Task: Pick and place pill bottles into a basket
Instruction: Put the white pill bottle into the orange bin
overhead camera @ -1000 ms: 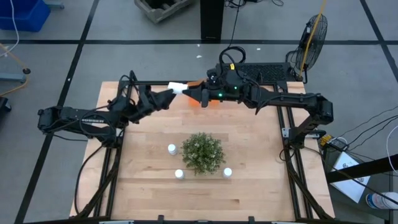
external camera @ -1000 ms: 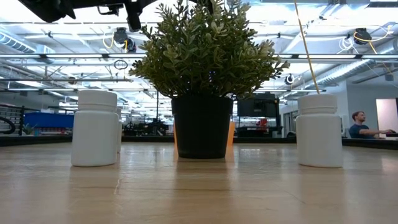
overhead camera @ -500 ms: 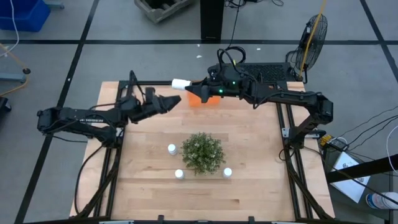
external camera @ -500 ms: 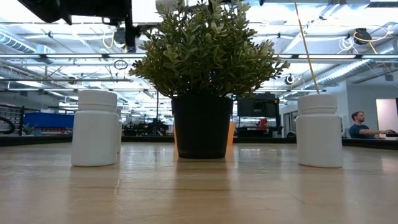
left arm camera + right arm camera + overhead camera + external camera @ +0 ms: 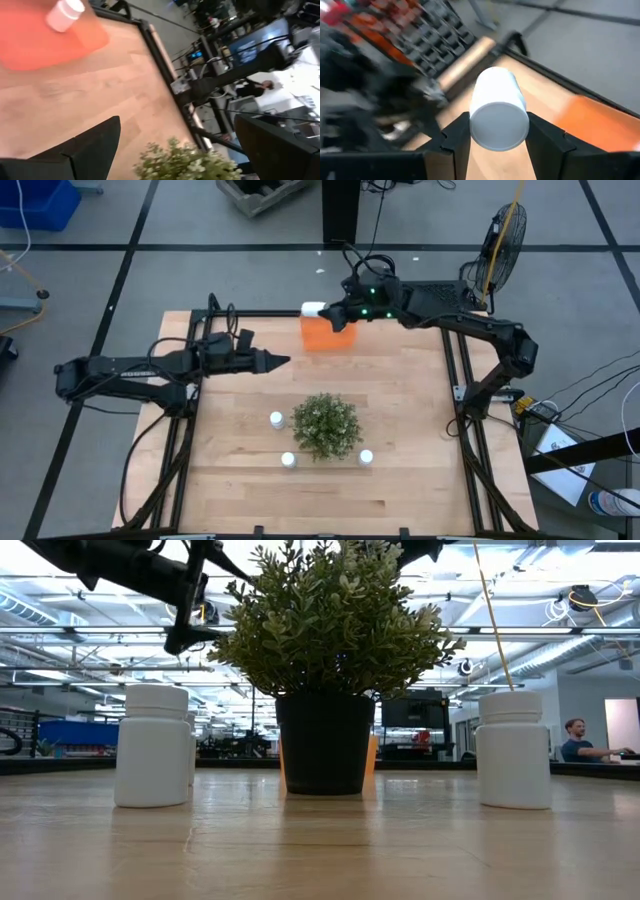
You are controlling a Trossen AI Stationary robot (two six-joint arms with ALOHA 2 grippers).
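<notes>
Though outstretched above the basket (image 5: 326,337), right tool (image 5: 326,310) clamped on a pill bottle (image 5: 313,309).

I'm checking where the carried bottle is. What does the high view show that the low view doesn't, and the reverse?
Only the high view shows the right gripper clamped on a pill bottle above the orange basket, and the left gripper empty, nearer the plant.

Only the low view shows a person seated in the room beyond.

Both show the plant and the pill bottles standing around it; the low view shows only two of them clearly.
</notes>
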